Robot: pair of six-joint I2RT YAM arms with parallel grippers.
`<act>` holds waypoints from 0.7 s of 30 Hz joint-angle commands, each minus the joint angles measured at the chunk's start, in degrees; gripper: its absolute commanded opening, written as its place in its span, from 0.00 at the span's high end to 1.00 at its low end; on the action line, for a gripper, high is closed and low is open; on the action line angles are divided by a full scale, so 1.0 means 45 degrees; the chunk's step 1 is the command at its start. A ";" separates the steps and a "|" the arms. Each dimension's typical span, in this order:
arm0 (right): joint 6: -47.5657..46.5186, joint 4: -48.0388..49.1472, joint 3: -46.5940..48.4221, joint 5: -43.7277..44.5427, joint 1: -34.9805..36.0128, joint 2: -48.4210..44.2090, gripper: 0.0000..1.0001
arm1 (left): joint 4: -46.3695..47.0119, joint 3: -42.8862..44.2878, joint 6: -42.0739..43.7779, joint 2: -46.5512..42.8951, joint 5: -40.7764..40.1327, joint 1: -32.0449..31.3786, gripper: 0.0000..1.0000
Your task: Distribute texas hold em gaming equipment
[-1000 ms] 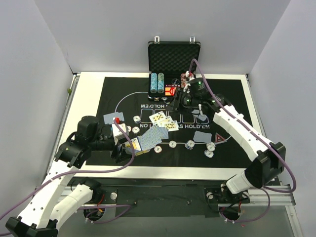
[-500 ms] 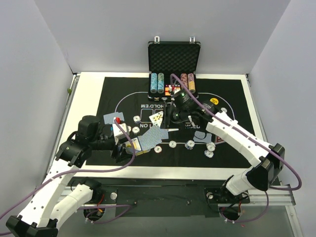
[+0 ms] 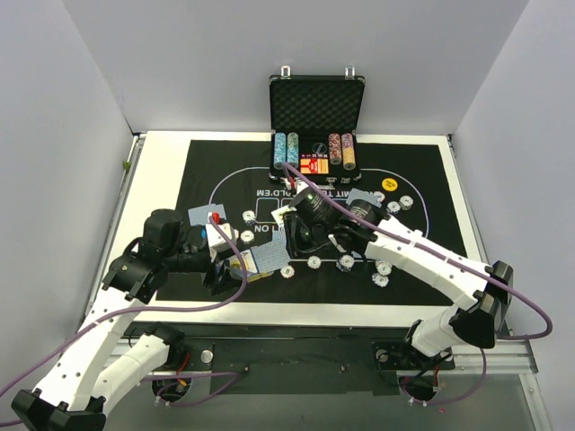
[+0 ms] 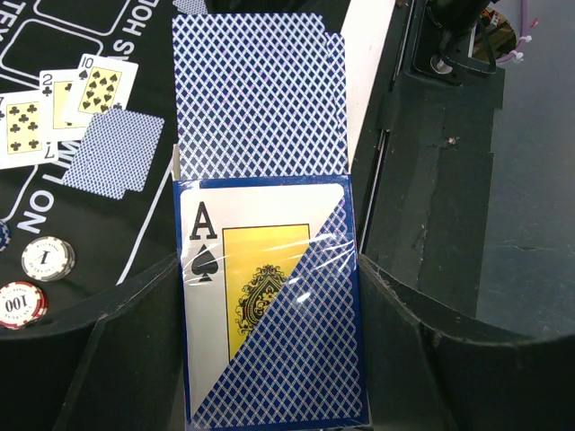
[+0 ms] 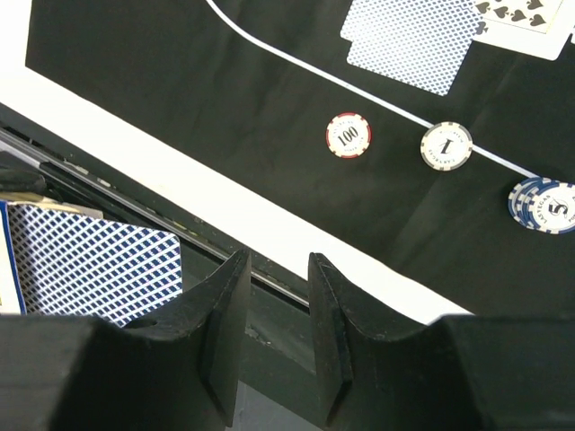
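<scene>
Beneath both sets of fingers, a black mat (image 3: 431, 171) with white print. Far beyond the fingertips, at the mat's back edge, an open case (image 3: 316, 99), with chip stacks (image 3: 287, 150) laid in rows along its front.

Clamped in the left gripper (image 4: 268, 269), one finger pressed on each long edge: a card pack (image 4: 269, 323), ace-of-spades face up under clear wrap. Long axis in line with the fingers, open end pointing away from the wrist. Sticking out of that end, past the fingertips, a sheaf of blue-backed cards (image 4: 260, 99) on the same axis, slightly fanned.

Left of those fingertips, flat on the mat: two overlapping face-down cards (image 4: 112, 153), and beyond them three face-up cards (image 4: 99, 85) overlapping in a row, long sides roughly parallel to the pack. Closer in, just off the left finger, a grey chip (image 4: 47, 258) marked 1 and a red chip (image 4: 18, 303) marked 100.

Right gripper (image 5: 276, 269) with jaws a narrow gap apart, nothing between them. To the left of its fingers, the blue-backed sheaf. Ahead and to the right of the tips, well clear of them, the red chip, the grey chip and a small pile of blue chips (image 5: 544, 205) marked 5.
</scene>
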 commanded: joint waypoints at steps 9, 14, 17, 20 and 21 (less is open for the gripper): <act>-0.0055 -0.0432 0.0966 0.0723 0.0735 0.0018 0.73 | 0.0803 0.0329 0.0144 -0.0033 0.0235 0.0033 1.00; 0.0354 -0.0022 0.0870 0.0723 0.1106 0.0330 0.75 | 0.0959 0.0154 0.0144 -0.0052 0.0293 0.0033 1.00; 0.0472 0.0174 0.0966 0.0704 0.1457 0.0681 0.75 | 0.1057 0.0095 0.0222 -0.0033 0.0215 0.0033 1.00; 0.0395 0.0154 0.0967 0.0704 0.1478 0.0702 0.76 | 0.1077 -0.0119 0.0417 0.0006 0.0079 0.0033 1.00; 0.0394 0.0135 0.0928 0.0800 0.1439 0.0586 0.76 | 0.1076 -0.0294 0.0476 -0.0013 0.0020 0.0033 1.00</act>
